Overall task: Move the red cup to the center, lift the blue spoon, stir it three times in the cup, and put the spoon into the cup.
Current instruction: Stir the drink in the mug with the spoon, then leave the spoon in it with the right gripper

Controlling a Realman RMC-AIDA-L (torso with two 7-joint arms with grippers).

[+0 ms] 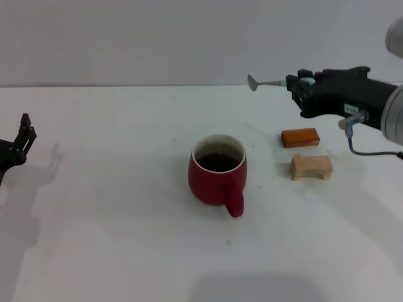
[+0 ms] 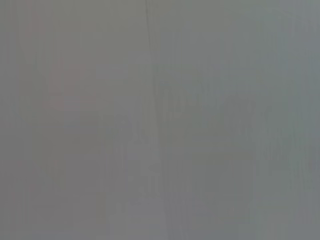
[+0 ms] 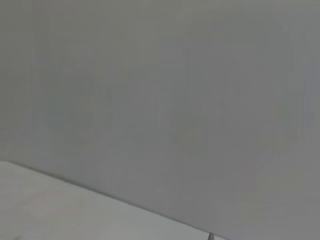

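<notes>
The red cup (image 1: 217,168) stands near the middle of the white table (image 1: 113,239) in the head view, dark liquid inside, its handle toward me. My right gripper (image 1: 296,85) is up at the back right, above the table, shut on the blue spoon (image 1: 267,82). The spoon lies level, its bowl pointing left and its pale handle between the fingers. It is behind and to the right of the cup, well apart from it. My left gripper (image 1: 25,135) is at the far left edge, away from the cup. A sliver of the spoon's tip (image 3: 210,236) shows in the right wrist view.
An orange-brown flat block (image 1: 300,137) and a tan wooden block (image 1: 310,167) lie right of the cup, below my right arm. The left wrist view shows only a plain grey surface. The right wrist view shows the wall and the table's far edge.
</notes>
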